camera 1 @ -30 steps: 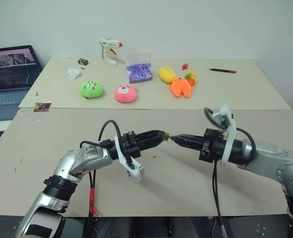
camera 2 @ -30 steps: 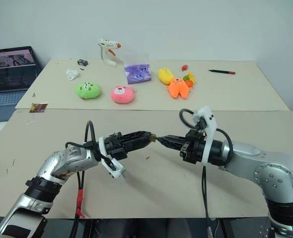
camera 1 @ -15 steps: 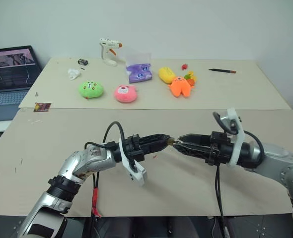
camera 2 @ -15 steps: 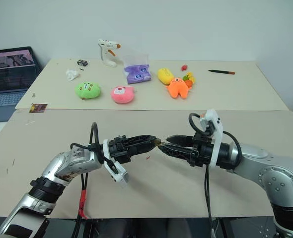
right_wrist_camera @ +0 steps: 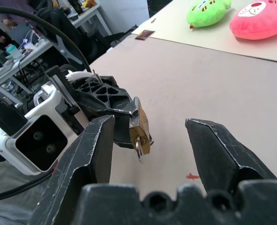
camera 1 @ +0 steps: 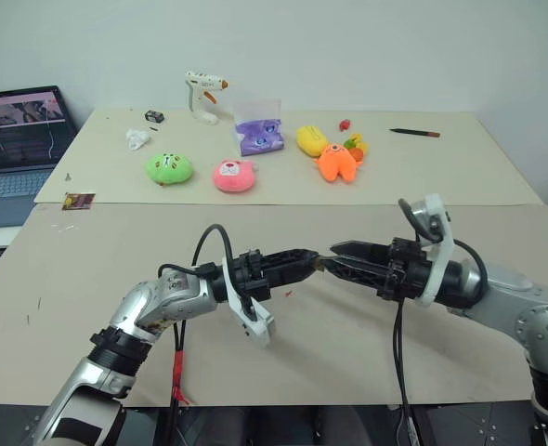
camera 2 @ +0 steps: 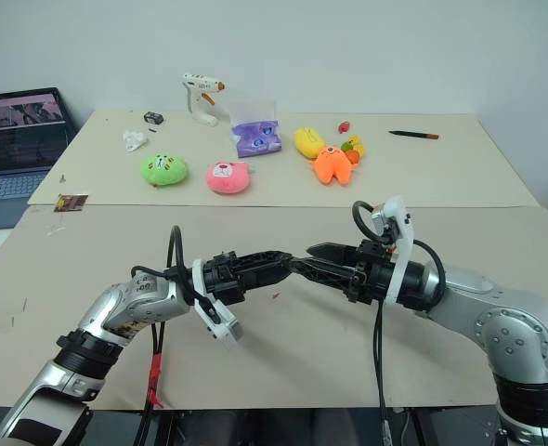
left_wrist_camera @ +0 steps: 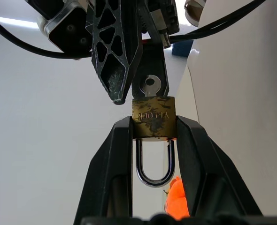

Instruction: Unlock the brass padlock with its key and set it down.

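Fingers of our left gripper [left_wrist_camera: 153, 140] clamp the brass padlock [left_wrist_camera: 153, 120] by the sides of its body, holding it in the air above the table [camera 1: 88, 279], silver shackle pointing back toward the wrist. Its key [left_wrist_camera: 150, 86] sits in the lock's outer end. Our right gripper [right_wrist_camera: 150, 140] faces it with fingers spread wide on either side of the key, gripping nothing. Farther back lie green [camera 1: 169, 168] and pink plush toys [camera 1: 235, 176].
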`<state>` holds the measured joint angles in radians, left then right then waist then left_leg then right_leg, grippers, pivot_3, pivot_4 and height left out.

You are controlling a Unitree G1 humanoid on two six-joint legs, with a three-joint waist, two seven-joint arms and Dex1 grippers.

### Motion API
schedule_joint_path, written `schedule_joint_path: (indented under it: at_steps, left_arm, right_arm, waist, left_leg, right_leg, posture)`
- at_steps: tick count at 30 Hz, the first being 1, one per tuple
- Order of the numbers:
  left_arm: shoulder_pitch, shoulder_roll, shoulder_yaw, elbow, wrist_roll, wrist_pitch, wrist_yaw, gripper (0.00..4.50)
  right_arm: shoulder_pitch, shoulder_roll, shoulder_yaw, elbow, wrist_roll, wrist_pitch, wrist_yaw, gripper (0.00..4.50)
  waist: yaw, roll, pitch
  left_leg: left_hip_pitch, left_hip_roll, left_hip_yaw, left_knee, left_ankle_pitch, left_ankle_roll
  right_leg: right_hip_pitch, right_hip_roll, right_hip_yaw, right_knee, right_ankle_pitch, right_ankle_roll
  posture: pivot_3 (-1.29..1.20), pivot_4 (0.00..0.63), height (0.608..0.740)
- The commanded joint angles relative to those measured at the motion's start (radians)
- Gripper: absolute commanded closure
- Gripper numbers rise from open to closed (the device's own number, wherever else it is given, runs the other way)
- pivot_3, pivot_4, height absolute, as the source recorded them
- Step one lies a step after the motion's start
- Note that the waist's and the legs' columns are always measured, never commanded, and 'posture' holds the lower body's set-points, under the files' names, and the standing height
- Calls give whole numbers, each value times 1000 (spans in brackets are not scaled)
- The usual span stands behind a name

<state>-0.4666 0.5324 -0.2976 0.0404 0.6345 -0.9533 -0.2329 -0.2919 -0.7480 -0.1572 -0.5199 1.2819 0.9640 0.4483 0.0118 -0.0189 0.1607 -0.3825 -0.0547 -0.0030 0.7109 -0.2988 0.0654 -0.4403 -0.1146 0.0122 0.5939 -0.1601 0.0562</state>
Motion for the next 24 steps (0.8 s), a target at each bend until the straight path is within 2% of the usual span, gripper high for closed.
schedule_joint_path:
  at_steps: [1, 16, 19, 24]
  left_arm:
    - [-14, -6, 4, -33, -25, 3, 2, 3685]
    - [-9, -5, 6, -27, -26, 0, 1, 3685]
    - [-8, -7, 5, -28, -25, 1, 2, 3685]
    - [6, -6, 6, -27, -17, -6, 10, 3685]
  right_arm:
    - [0, 8, 1, -37, 28, 3, -5, 1534]
    - [4, 20, 42, -45, 8, 0, -18, 1534]
    - [2, 19, 38, -42, 12, -1, -20, 2212]
    - [-3, 19, 35, -37, 11, -2, -25, 3969]
  waist:
    - [0, 0, 0]
    - [0, 0, 0]
    - [0, 0, 0]
    - [0, 0, 0]
  left_leg:
    - [0, 0, 0, 0, 0, 0]
    - [0, 0, 0, 0, 0, 0]
    - [0, 0, 0, 0, 0, 0]
    - [0, 0, 0, 0, 0, 0]
  right_leg:
    - [0, 0, 0, 0, 0, 0]
    - [0, 0, 0, 0, 0, 0]
    - [0, 0, 0, 0, 0, 0]
    - [0, 0, 0, 0, 0, 0]
  posture:
    - [0, 150, 739]
    - [0, 150, 739]
    - [0, 150, 739]
    - [0, 150, 739]
